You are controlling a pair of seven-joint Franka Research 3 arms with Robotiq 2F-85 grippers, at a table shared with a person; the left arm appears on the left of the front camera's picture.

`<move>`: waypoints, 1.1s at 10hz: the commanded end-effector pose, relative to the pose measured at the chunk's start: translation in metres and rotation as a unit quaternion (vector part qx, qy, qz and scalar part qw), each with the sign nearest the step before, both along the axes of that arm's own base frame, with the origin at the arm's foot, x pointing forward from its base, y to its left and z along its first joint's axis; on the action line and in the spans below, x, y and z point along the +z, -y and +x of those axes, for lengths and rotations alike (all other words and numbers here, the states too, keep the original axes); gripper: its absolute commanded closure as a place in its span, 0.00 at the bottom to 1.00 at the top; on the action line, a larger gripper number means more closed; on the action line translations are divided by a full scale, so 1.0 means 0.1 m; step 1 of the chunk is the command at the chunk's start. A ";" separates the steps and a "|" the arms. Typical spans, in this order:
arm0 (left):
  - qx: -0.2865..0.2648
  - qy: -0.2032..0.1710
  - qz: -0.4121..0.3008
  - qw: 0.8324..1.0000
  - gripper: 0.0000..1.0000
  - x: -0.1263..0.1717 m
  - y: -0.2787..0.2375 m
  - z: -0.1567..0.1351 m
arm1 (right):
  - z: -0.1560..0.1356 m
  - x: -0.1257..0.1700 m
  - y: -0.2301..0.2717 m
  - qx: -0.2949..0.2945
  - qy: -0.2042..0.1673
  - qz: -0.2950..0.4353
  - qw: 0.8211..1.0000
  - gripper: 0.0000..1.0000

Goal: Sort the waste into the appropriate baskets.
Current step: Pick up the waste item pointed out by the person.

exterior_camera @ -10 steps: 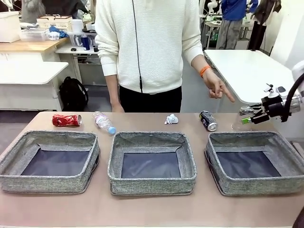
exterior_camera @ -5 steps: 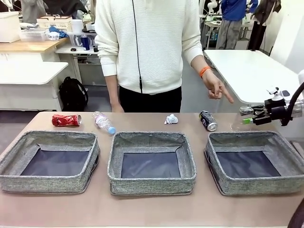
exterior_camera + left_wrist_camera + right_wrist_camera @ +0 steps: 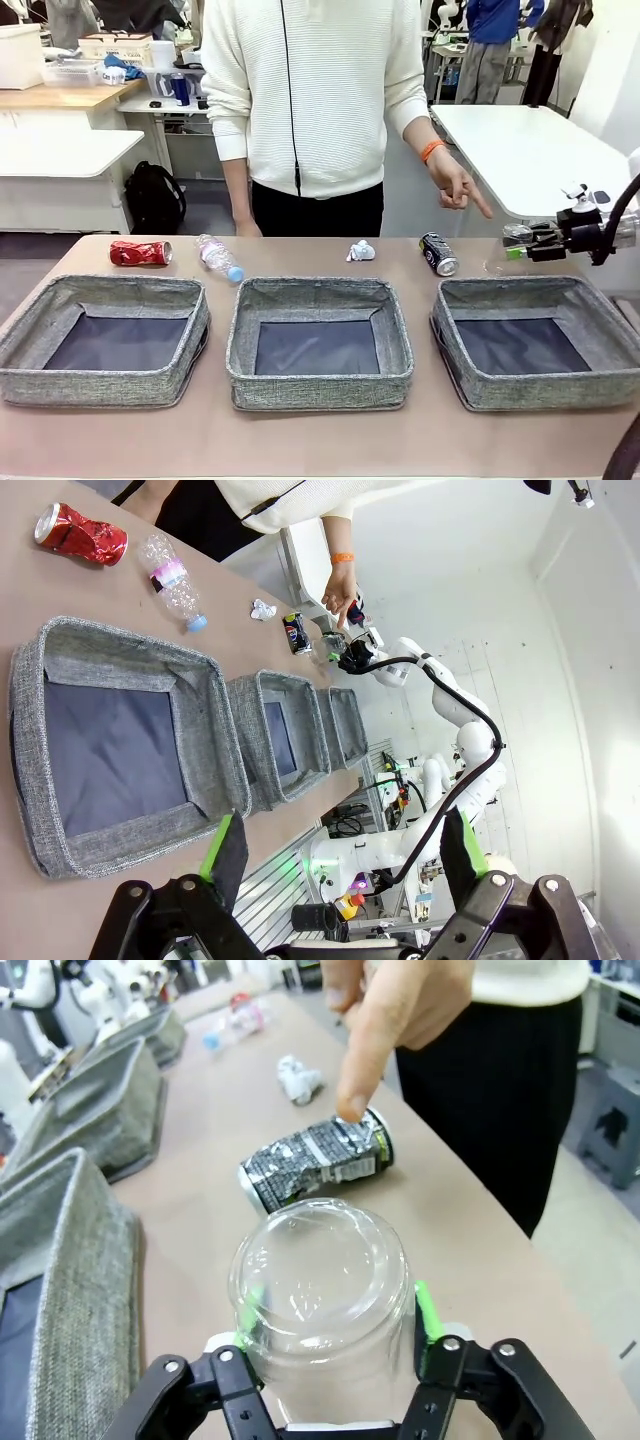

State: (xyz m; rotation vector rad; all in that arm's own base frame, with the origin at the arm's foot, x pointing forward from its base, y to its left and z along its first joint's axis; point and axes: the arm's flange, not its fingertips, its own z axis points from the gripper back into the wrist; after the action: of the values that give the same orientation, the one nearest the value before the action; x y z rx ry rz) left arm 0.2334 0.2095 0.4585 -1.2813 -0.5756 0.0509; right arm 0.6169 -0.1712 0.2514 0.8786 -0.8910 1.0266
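My right gripper (image 3: pixel 516 251) (image 3: pixel 335 1312) is at the table's far right, shut on a clear plastic bottle (image 3: pixel 498 264) (image 3: pixel 320 1260), with a green pad against each side. Just past it lies a black soda can (image 3: pixel 438 254) (image 3: pixel 318 1160), and the person's hand (image 3: pixel 460 188) (image 3: pixel 380 1020) points down at the clear bottle. A white paper wad (image 3: pixel 361 251), a blue-capped bottle (image 3: pixel 218 257) and a red can (image 3: pixel 140 253) lie along the far edge. Three grey baskets stand in a row: left (image 3: pixel 100 385), middle (image 3: pixel 320 392), right (image 3: pixel 540 392). My left gripper (image 3: pixel 343 855) hangs open, high up, off to the left of the left basket (image 3: pixel 120 640).
The person stands at the far side of the table, behind the middle basket. A strip of bare tabletop (image 3: pixel 300 440) runs along the near edge in front of the baskets. White tables (image 3: pixel 520 150) stand beyond the table on the right.
My right gripper's fingers have closed in onto the clear bottle. The person's pointing hand and the other litter stayed put.
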 end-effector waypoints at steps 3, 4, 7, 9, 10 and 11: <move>-0.002 0.013 -0.003 1.000 0.00 0.01 0.01 0.00 | 0.04 -0.01 0.02 0.017 -0.006 0.000 1.000 0.62; -0.002 0.013 -0.003 1.000 0.00 0.01 0.01 0.00 | 0.05 0.00 0.03 0.015 -0.008 -0.001 1.000 0.62; -0.002 0.013 -0.003 1.000 0.00 0.01 0.01 0.00 | 0.05 0.02 0.07 0.002 -0.004 -0.005 1.000 0.62; -0.002 0.013 -0.003 1.000 0.00 0.01 0.01 0.00 | 0.03 0.35 0.09 -0.026 -0.022 -0.032 0.999 0.62; -0.002 0.013 -0.003 1.000 0.00 0.01 0.01 0.00 | -0.01 0.84 0.11 -0.057 -0.041 -0.059 0.996 0.62; -0.002 0.013 -0.003 1.000 0.00 0.01 0.01 0.00 | -0.09 1.38 0.13 -0.108 -0.051 -0.108 0.987 0.62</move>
State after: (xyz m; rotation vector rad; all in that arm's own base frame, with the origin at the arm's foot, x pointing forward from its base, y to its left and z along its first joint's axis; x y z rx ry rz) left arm 0.2333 0.2096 0.4587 -1.2810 -0.5762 0.0508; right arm 0.6234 -0.1965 0.3354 0.7402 -0.8532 0.9322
